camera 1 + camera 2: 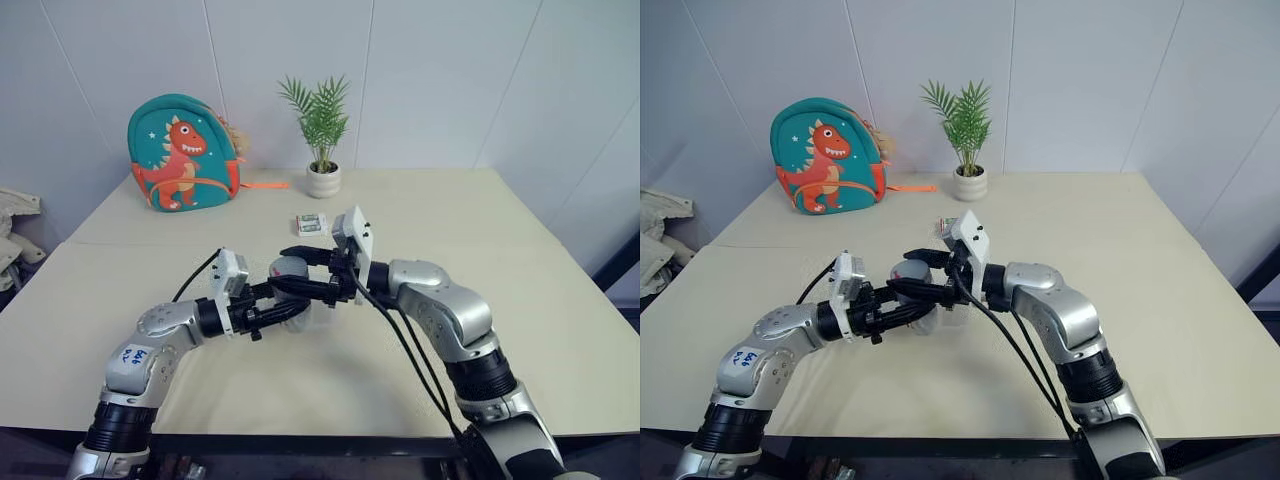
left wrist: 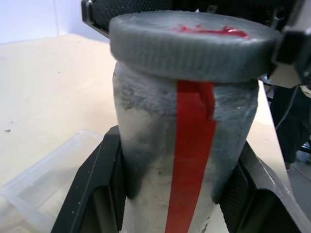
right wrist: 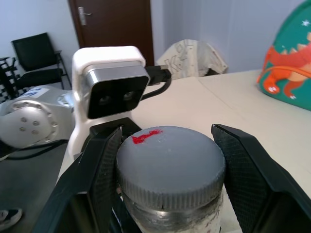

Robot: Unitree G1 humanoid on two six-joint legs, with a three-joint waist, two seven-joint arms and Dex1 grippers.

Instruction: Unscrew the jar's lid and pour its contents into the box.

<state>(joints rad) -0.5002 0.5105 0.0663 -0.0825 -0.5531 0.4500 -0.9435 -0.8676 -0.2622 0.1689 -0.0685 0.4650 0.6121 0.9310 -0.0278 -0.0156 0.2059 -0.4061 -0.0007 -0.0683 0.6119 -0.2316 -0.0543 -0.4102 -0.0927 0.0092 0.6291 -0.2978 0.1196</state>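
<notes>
Grey ribbed lid (image 3: 170, 167) | frosted jar (image 2: 187, 194) | red stripe

Left wrist view: the jar (image 2: 160, 194) stands upright between the left gripper (image 2: 170, 204), whose two black fingers (image 2: 99, 189) press on either side of its lower body, so it's clamped. Jar wall looks frosted grey, w/ a red tape strip (image 2: 192, 160) running vertically down the front. The lid (image 2: 192, 46) sits on top, grey, ribbed edge, w/ a red smear on its upper face. A black ribbed pad of the right gripper (image 2: 126, 9) shows behind the lid, and a second dark part sits at the lid's far edge. Beside the jar, lower down on the beige table (image 2: 43, 92), the box (image 2: 43, 179) lies flat, clear plastic, rounded corner visible, nr the gripper finger.
</notes>
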